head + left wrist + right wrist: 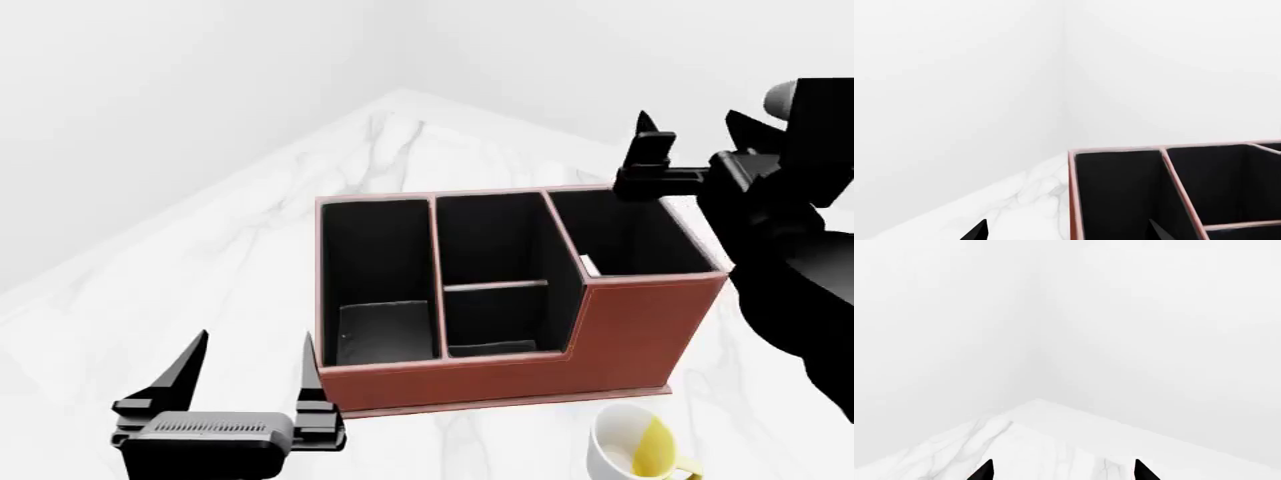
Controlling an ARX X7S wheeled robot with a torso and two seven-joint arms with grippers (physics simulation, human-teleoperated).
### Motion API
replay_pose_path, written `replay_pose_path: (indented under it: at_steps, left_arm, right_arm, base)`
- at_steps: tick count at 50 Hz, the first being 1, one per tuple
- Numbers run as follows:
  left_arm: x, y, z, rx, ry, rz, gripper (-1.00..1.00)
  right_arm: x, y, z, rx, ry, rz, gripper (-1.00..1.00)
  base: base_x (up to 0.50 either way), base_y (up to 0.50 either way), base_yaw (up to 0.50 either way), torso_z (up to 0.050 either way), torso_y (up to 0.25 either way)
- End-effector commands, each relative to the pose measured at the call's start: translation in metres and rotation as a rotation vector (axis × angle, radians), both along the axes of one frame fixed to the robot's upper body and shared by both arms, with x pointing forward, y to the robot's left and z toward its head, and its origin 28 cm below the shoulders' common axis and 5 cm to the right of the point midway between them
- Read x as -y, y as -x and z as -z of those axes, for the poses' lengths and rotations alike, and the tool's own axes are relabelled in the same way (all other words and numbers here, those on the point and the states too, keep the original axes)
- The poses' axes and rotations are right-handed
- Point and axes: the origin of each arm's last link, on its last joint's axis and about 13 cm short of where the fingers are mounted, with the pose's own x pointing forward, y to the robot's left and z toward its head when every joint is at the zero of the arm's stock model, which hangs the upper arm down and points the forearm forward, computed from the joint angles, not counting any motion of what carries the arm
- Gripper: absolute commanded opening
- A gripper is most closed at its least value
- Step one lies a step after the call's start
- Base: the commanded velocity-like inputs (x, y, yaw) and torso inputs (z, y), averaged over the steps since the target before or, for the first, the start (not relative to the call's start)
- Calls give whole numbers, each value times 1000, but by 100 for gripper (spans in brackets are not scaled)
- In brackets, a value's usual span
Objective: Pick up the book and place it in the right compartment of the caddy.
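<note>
1. The counter (267, 240) is white marble with grey veins, and it runs back to a corner at 12 o'clock in the head view, with plain white walls behind.
2. The caddy (534, 375) stands upright near the middle of the counter, its reddish-brown stepped front facing 6 o'clock and its lining black. It has three sections: a long narrow one at 9 o'clock, a middle one split by a divider, and the right compartment (627, 240), the tallest, at 3 o'clock.
3. The right arm (787, 260) is a black mass at 3 o'clock, beside and above the caddy's right wall.
4. The left claw (254, 375) hangs at 7 o'clock, just off the caddy's front left corner. Its two pointed fingers stand spread apart with nothing between them. The left wrist view looks over that corner into the black sections.
5. The right claw (650, 150) sits at 2 o'clock, above the back rim of the right compartment. The right wrist view shows its two finger tips (984, 471) wide apart with only bare counter between them, so it is spread and grips nothing.
6. A white mug (638, 445) with a yellow inside stands on the counter at 5 o'clock, just before the caddy's front right corner.
7. The book (587, 265): only a thin white sliver shows inside the right compartment, against its left wall. I cannot tell more of how it lies.
</note>
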Motion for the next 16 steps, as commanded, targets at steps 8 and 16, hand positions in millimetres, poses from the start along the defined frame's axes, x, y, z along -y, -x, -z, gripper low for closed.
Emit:
replay_pose_path:
  at_steps: [8, 16]
  left_arm:
    - [-1, 1, -2, 14, 9, 0, 100]
    - [-1, 2, -4, 44, 21, 10, 100]
  right_arm:
    - [3, 25, 2, 170, -39, 8, 100]
    - [3, 50, -4, 318, -7, 48, 100]
  base:
    - [0, 0, 0, 0, 0]
    - [0, 0, 0, 0, 0]
